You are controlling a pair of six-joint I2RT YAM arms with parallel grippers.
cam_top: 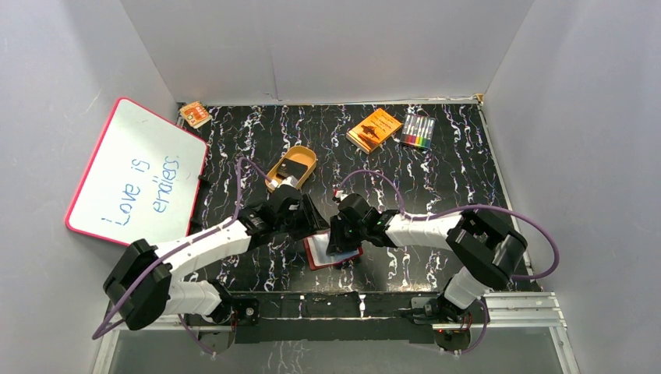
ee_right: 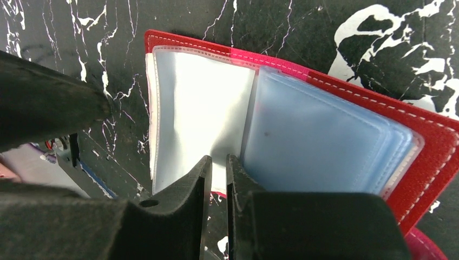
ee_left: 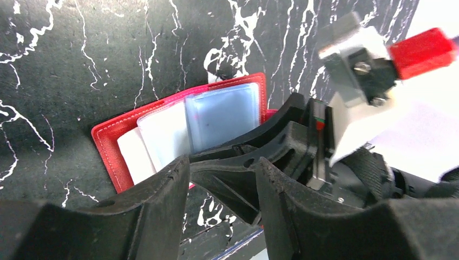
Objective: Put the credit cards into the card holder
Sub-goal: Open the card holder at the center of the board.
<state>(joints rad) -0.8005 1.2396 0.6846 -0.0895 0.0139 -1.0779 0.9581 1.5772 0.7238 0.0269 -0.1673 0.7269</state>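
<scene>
So, the dark red leather-look folding card holder [ee_right: 433, 138] lies open on the tabletop [cam_top: 436, 183], near centre. My right hand [ee_right: 215, 173] pinches its pale inner pocket [ee_right: 200, 108]; my left hand [ee_left: 222, 165] is half open and empty. Step looks like pocket spreading. Next I'd need a card fetched.

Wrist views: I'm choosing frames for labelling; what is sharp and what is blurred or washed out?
Right wrist: card holder sharp, right fingers soft. Left wrist: white arm casing at upper right blown out, left fingers soft.
</scene>
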